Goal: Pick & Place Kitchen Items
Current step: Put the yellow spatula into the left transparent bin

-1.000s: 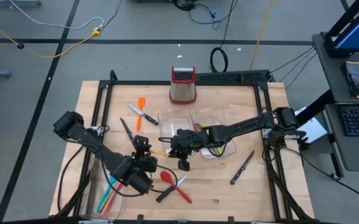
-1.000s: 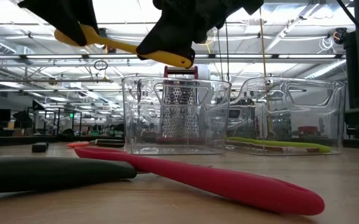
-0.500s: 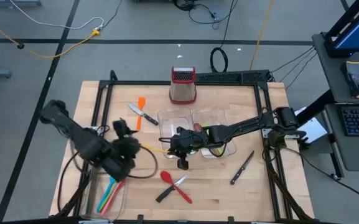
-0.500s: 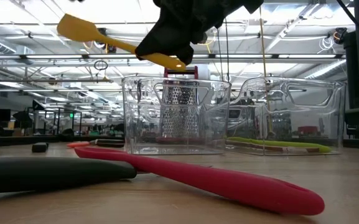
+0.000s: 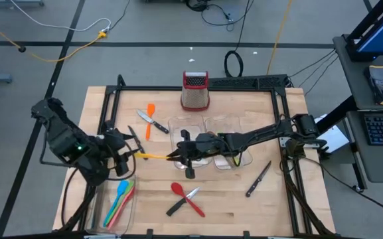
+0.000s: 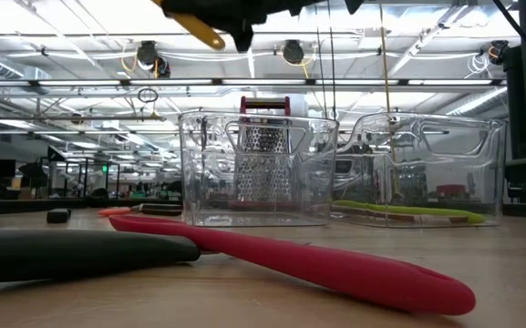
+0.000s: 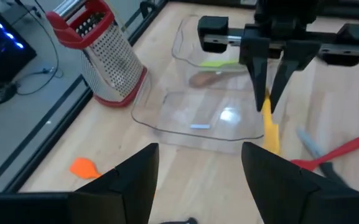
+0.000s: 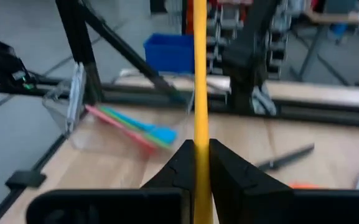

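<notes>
The yellow spatula is now held by the right gripper alone, up in the air above the worktop, just to the left of the two clear trays. A second ago both arms met at it; half a second ago the left arm was already pulling off, and now the left gripper has backed well away toward the left edge, its jaws standing apart and empty. The handover reads as finished, so what remains for this item is likely the carry to a tray.

The right wrist view shows what the overhead one cannot: the jaws are clamped tight on the yellow handle, which runs straight out from them, with the tray of coloured utensils beyond. The left wrist view looks back at the right gripper from the front and shows the spatula hanging below it, near the tray edge, with the grater and an orange utensil off to the side. The low view catches only a yellow tip overhead, and the red spatula lying flat, not yet picked up.
</notes>
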You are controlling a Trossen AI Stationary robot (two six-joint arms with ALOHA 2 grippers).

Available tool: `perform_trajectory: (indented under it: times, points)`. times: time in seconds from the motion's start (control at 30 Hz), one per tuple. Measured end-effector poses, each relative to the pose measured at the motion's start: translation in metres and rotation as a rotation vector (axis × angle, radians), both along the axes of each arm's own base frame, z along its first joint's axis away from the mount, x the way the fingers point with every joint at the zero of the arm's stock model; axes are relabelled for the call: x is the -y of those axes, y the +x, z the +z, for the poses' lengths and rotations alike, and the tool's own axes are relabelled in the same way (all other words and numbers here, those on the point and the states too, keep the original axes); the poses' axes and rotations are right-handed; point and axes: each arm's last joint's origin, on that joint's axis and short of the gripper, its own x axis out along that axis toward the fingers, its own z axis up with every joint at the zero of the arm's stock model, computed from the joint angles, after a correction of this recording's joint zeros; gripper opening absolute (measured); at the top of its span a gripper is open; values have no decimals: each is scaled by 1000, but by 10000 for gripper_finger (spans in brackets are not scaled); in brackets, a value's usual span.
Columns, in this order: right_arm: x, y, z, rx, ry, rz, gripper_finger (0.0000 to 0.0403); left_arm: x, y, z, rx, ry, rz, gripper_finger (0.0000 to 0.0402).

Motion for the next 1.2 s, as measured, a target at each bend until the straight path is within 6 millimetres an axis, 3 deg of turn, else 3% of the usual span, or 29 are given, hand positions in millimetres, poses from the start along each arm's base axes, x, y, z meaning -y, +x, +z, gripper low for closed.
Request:
perform_trajectory:
  times: [0.23, 0.4, 0.73, 1.2]
  points:
    - [-1, 2, 19, 207, -24, 24, 17, 12, -11, 3, 104, 25, -18, 217]
    - [-1, 2, 21, 231, -24, 25, 17, 17, -23, 6, 128, 9, -75, 217]
    - [-4, 2, 22, 210, 12, 35, 17, -8, -54, 27, 281, 11, -124, 218]
    - [-11, -16, 63, 428, -45, 80, 16, -1, -53, 26, 330, 70, -119, 218]
